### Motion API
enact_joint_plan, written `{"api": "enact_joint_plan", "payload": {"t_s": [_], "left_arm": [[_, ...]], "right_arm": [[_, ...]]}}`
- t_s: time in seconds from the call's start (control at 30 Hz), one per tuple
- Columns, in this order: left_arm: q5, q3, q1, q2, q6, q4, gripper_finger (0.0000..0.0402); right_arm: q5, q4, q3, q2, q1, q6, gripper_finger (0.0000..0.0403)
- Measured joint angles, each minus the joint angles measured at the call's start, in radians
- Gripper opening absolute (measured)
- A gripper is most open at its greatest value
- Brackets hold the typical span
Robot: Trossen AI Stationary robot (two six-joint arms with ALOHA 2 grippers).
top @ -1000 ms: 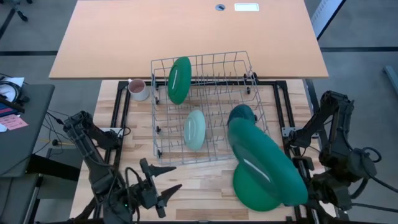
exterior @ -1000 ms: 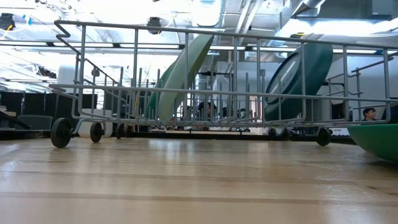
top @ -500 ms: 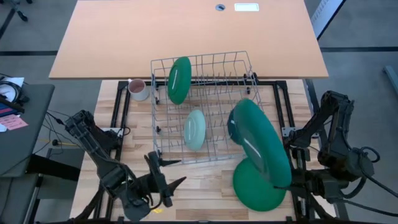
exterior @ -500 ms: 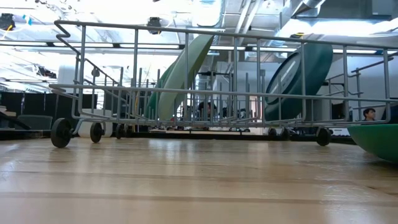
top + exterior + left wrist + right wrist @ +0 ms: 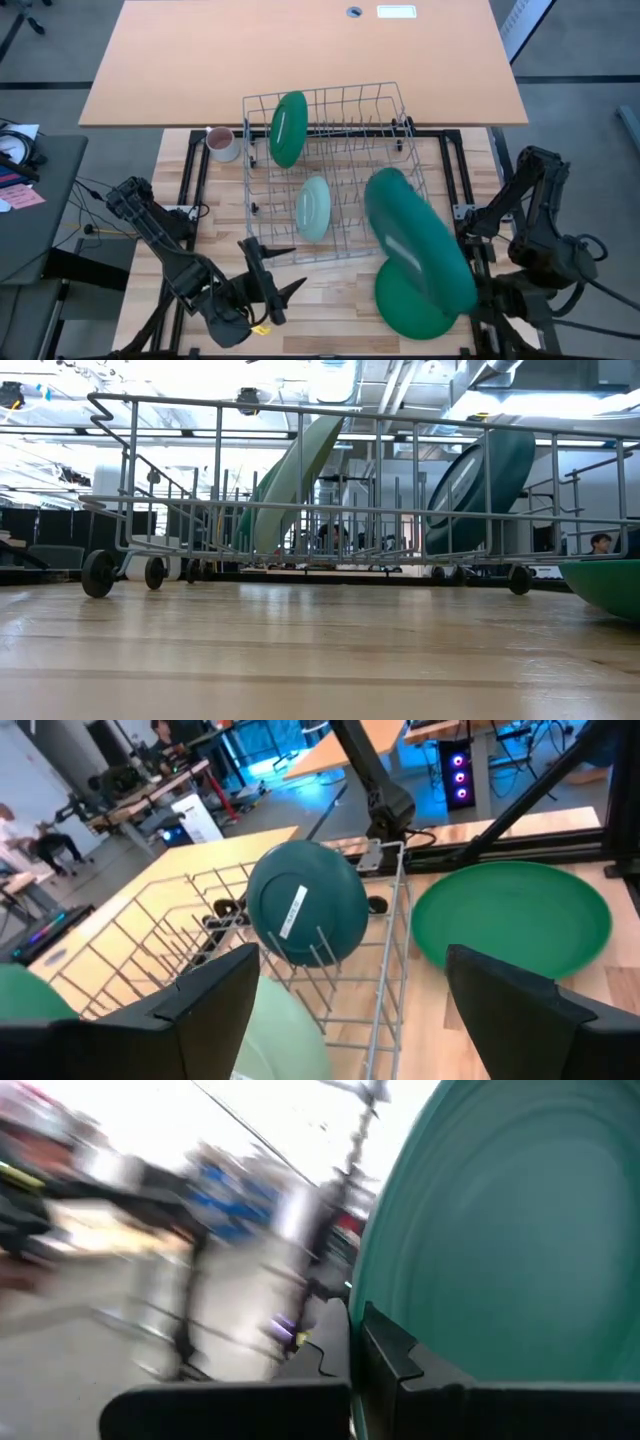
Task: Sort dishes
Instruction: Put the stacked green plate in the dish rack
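A wire rack (image 5: 330,170) holds three dishes on edge between its tines: a dark green plate (image 5: 288,128) at the far left, a pale mint plate (image 5: 314,207) in the middle and a dark teal plate (image 5: 305,915) on the right. Another large green plate (image 5: 410,310) lies flat on the table in front of the rack's near right corner. Above it my right gripper (image 5: 357,1335) is shut on a third large green plate (image 5: 415,245). My left gripper (image 5: 275,285) stands open near the table's front edge, before the rack, with nothing between its fingers. My right gripper pinches the large green plate at its rim (image 5: 420,1315) between its two fingers (image 5: 385,1350). The plate is lifted clear and stands tilted over the rack's near right corner and the flat plate.
A small pinkish-white mug (image 5: 222,143) stands on the table outside the rack's far left corner. A wide tan desk (image 5: 300,60) lies beyond the table. Bare wood shows left of the rack and along the front edge. People sit in the room behind.
My left gripper has gone toward the table's right edge, along the front edge and closer to the rack, and its wrist has rolled. The plate in my right gripper has swung a little over the rack's right side, staying clear of the table.
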State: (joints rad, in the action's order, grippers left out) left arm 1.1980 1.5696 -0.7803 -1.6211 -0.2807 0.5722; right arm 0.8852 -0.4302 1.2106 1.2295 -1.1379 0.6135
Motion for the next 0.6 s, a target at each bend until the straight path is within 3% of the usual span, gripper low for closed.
{"api": "enact_joint_plan", "payload": {"t_s": [0.13,0.23,0.6], "left_arm": [[0.000,0.000,-0.011,0.000,0.092,-0.067,0.0321],[0.000,0.000,-0.018,0.000,0.166,-0.131,0.0319],[-0.009,0.000,-0.053,0.000,0.374,-0.353,0.0317]], "right_arm": [[-0.288,0.001,0.000,0.002,0.045,-0.077,0.0004],[-0.425,0.012,0.000,0.002,0.081,-0.130,0.0004],[-0.465,0.072,0.000,0.002,0.165,-0.203,0.0004]]}}
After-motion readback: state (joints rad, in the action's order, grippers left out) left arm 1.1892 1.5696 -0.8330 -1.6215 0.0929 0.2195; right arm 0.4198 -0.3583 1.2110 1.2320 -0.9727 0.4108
